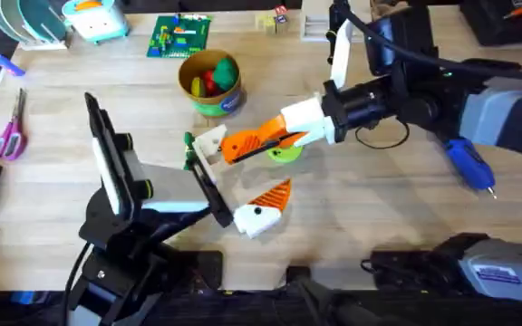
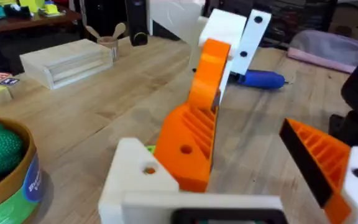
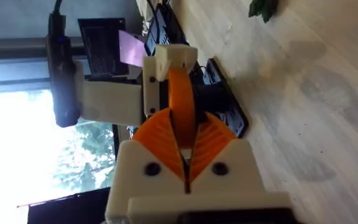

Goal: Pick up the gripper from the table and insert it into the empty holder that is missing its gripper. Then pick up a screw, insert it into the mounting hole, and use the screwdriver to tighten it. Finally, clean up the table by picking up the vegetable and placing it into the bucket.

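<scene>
My right gripper point(image 1: 279, 138) is shut on the orange gripper point(image 1: 243, 145) and holds it against the white holder point(image 1: 211, 143), the bare finger of my left gripper point(image 1: 238, 177). The left gripper is open; its other finger carries an orange pad point(image 1: 275, 195). From the left wrist, the orange gripper point(image 2: 194, 137) leans on the holder point(image 2: 138, 180). From the right wrist, it point(image 3: 180, 115) meets the holder point(image 3: 173, 59). The blue screwdriver point(image 1: 469, 163) lies at the right. The yellow bucket point(image 1: 211, 83) stands behind. A small green vegetable point(image 1: 188, 145) lies by the holder. The screw is out of view.
A round green disc point(image 1: 285, 155) lies under the right gripper. Pink scissors point(image 1: 9, 131) are at the far left, a green board point(image 1: 179, 36) and small blocks point(image 1: 275, 20) at the back. A wooden block point(image 2: 67, 62) sits beyond the bucket point(image 2: 5, 168).
</scene>
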